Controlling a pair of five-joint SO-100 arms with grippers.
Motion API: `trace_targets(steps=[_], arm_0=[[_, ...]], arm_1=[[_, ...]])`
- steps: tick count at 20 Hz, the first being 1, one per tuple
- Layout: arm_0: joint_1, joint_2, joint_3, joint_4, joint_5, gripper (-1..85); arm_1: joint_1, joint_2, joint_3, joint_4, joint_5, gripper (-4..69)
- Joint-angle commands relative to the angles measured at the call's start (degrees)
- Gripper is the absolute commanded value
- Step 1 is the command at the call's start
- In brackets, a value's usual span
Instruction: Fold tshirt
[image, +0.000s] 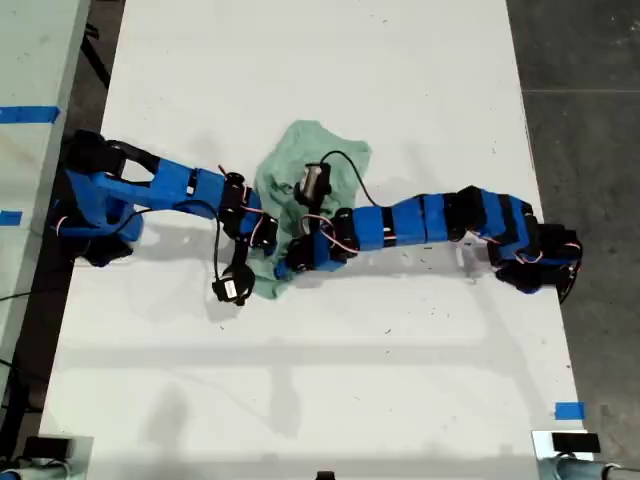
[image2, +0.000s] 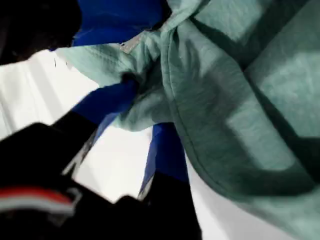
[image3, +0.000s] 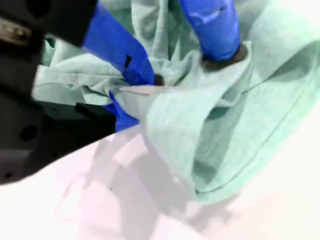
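The pale mint-green tshirt (image: 305, 170) lies crumpled in a heap at the middle of the white table (image: 400, 80). Two blue arms meet at its near edge, one from the exterior view's left (image: 190, 185) and one from the exterior view's right (image: 420, 220). The wrist views do not show which arm is which. My first gripper (image2: 131, 82) is shut on a bunched fold of the tshirt (image2: 235, 100), which hangs lifted off the table. My second gripper (image3: 150, 89) is shut on a fold of the tshirt (image3: 240, 125) too. Another blue finger (image3: 215, 30) presses into the cloth beside it.
Bare white table (image: 300, 380) lies all around the heap. Blue tape marks sit at the exterior view's left edge (image: 28, 113) and lower right (image: 568, 410). Dark floor (image: 590, 100) runs along the exterior view's right. Loose black cables (image: 345, 160) loop over the arms.
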Motion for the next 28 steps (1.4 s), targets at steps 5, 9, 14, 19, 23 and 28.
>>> trace_targets(steps=[5, 9, 14, 19, 23, 28], arm_0=[[5.5, -1.1, -16.5, 9.2, 1.8, 0.1], [10.0, -9.4, -41.7, 20.8, 6.6, 0.0], [17.2, -15.6, -52.7, 14.7, 7.3, 0.0], [13.3, -8.1, -53.3, 17.8, 13.7, 0.0], [-0.6, -0.1, -52.9, 26.5, 26.6, 0.0], [-17.7, -6.0, -51.0, 24.8, 38.1, 0.0]], arm_1=[[-5.4, 14.5, 5.4, 11.3, -0.4, -1.7], [-10.6, 25.0, 8.2, 13.8, 0.5, -1.7], [-20.2, 27.9, 6.7, 14.4, 1.8, -1.7], [-17.2, 35.2, 6.7, 22.1, -1.8, -1.7], [-4.9, 49.7, 15.2, 33.1, -11.4, -1.7], [10.1, 57.6, 34.8, 27.9, -28.3, -1.7]])
